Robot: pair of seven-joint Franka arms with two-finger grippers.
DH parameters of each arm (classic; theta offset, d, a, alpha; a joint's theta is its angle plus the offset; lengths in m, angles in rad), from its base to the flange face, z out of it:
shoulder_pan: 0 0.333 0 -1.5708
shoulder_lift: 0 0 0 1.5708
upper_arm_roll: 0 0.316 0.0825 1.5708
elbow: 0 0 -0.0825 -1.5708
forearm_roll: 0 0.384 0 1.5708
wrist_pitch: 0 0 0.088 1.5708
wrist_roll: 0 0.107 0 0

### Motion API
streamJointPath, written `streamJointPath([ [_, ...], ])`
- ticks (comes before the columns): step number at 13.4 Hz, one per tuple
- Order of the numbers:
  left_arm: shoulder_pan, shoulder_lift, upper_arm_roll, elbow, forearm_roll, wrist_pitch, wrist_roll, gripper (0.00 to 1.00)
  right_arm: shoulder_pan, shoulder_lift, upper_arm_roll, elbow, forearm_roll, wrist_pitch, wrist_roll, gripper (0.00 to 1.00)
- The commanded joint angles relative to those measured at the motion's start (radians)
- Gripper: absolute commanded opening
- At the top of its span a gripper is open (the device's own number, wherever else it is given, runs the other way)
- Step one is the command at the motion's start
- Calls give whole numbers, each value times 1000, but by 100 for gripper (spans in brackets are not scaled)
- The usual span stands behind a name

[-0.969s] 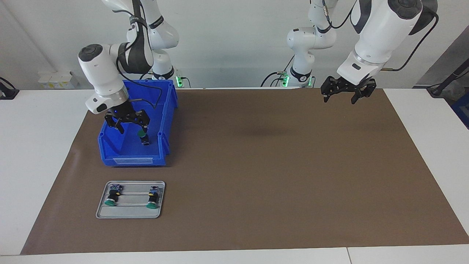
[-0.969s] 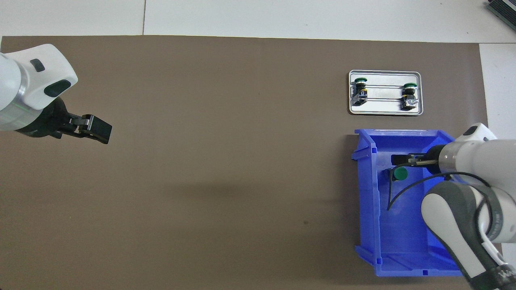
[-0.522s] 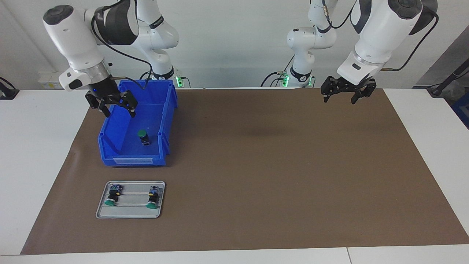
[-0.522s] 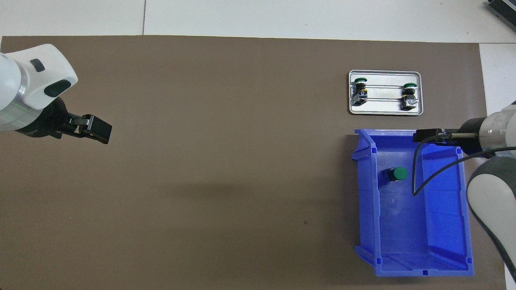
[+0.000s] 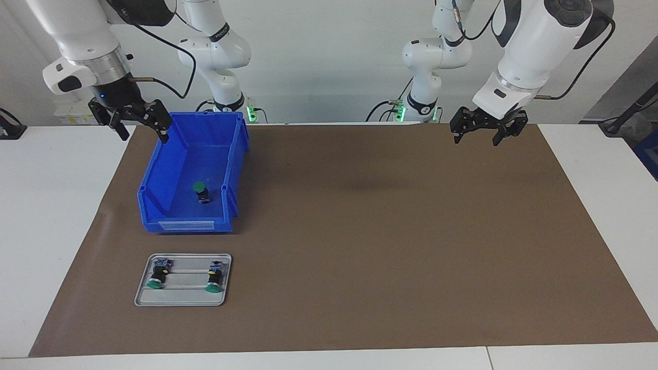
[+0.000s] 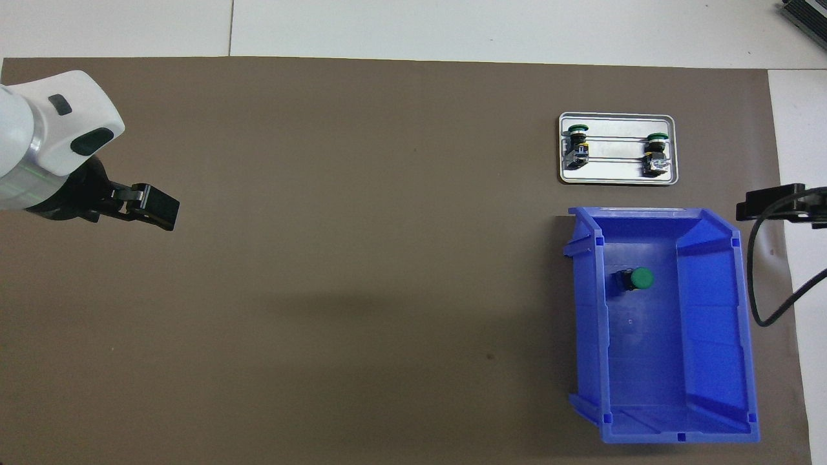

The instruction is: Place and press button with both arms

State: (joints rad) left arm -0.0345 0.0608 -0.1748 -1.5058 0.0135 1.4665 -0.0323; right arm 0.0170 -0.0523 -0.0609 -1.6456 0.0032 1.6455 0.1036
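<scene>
Three green-capped buttons are showing on the bench (image 5: pixel 61 216), and the blue bin (image 5: pixel 169 169) (image 6: pixel 585 303) is serving as the landmark for all of them. One button (image 5: pixel 201 192) (image 6: pixel 634 279) is sitting inside the bin on its floor, cap up, with nothing touching it. The other two buttons (image 5: pixel 156 276) (image 6: pixel 577 146) and (image 5: pixel 214 277) (image 6: pixel 655 152) are lying on a small grey tray (image 5: pixel 182 300) (image 6: pixel 617 179), which is resting on the brown mat (image 5: pixel 390 246) (image 6: pixel 336 258) just farther from the robots than the bin.

The right hand (image 5: pixel 138 122) (image 6: pixel 769 203) is hanging in the air over the bin's outer edge, its fingers spread apart and gripping nothing. The left hand (image 5: pixel 487 131) (image 6: pixel 145 208) is waiting well apart from the bin, over the mat at the left arm's end of the bench, its fingers also parted and holding nothing.
</scene>
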Motion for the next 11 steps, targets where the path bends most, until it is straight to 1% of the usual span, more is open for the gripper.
streamJointPath([
  [1,2,-32,0,-39,11,25,3,100,1,9,7,9,-11,-20,21,100],
  [6,2,-32,0,-39,11,23,3,100,-3,6,7,6,-5,-32,18,100],
  [8,2,-32,0,-39,11,25,3,100,3,9,6,6,-11,-18,18,100],
  [9,2,-32,0,-40,11,23,3,100,20,9,1,6,-18,-18,18,100],
  [10,2,-32,0,-39,11,23,3,100,61,9,-19,7,-26,-21,18,100],
  [11,2,-32,0,-40,11,23,3,100,64,11,-34,7,-26,-18,16,100],
])
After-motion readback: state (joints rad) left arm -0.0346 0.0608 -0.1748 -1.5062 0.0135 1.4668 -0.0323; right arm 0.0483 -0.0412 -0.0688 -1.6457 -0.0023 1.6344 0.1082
